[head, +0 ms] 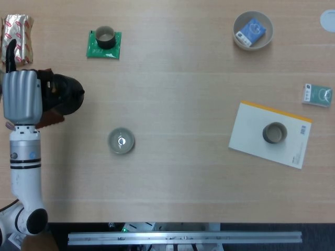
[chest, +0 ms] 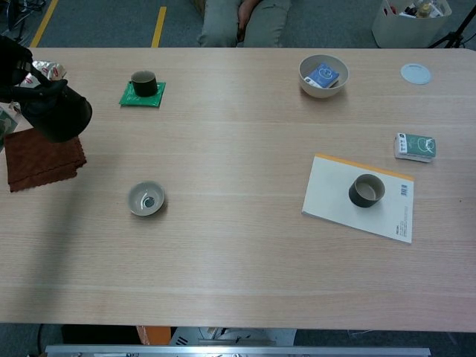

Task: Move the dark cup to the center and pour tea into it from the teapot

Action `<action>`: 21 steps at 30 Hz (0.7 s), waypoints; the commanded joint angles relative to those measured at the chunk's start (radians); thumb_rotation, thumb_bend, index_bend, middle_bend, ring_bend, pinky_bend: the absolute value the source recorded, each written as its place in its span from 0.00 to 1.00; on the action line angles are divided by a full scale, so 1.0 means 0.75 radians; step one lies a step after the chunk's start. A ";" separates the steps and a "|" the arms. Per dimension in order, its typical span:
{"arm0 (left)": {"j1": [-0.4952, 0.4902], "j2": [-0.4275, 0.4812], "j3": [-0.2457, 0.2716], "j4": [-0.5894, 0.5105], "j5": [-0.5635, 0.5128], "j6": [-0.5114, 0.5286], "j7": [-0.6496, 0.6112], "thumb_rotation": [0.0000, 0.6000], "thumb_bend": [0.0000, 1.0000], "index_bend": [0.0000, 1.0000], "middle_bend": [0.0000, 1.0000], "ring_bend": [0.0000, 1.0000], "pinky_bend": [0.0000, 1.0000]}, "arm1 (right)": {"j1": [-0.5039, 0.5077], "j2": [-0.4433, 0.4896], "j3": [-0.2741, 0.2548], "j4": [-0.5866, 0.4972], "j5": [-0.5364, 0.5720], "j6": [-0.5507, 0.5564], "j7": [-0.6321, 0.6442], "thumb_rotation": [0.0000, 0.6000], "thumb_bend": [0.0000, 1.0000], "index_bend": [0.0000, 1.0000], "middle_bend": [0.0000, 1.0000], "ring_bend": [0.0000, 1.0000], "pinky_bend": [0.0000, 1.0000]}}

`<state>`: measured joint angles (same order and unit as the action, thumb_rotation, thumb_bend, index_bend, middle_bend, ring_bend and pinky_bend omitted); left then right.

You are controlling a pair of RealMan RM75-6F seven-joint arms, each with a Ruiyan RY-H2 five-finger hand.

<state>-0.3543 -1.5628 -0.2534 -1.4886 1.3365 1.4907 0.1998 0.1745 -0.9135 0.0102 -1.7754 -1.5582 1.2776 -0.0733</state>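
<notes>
We're gripping the teapot (head: 65,94) w/ our left hand (head: 22,97), holding it off the worktop (head: 178,94) above the brown cloth (chest: 41,160) at the far left. The dark cup (head: 274,132) is sitting on the notebook (head: 251,137) at right, well apart from the teapot; our right hand isn't showing in either view.
</notes>
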 commanded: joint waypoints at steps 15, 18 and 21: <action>0.027 0.043 0.012 -0.031 0.091 0.095 -0.005 0.98 0.22 0.98 1.00 0.85 0.05 | 0.166 -0.058 -0.015 -0.044 -0.011 -0.253 -0.278 1.00 0.19 0.18 0.21 0.07 0.06; 0.032 0.052 0.015 -0.043 0.102 0.103 -0.008 0.99 0.22 0.98 1.00 0.85 0.06 | 0.197 -0.081 -0.013 -0.048 0.018 -0.308 -0.312 1.00 0.19 0.18 0.21 0.08 0.07; 0.037 0.061 0.020 -0.051 0.109 0.107 -0.006 0.99 0.22 0.98 1.00 0.85 0.06 | 0.231 -0.100 -0.015 -0.056 0.052 -0.372 -0.357 1.00 0.18 0.18 0.22 0.08 0.07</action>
<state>-0.3273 -1.5177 -0.2394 -1.5257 1.4172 1.5703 0.1958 0.3303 -0.9765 -0.0006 -1.8124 -1.5368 1.0233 -0.3201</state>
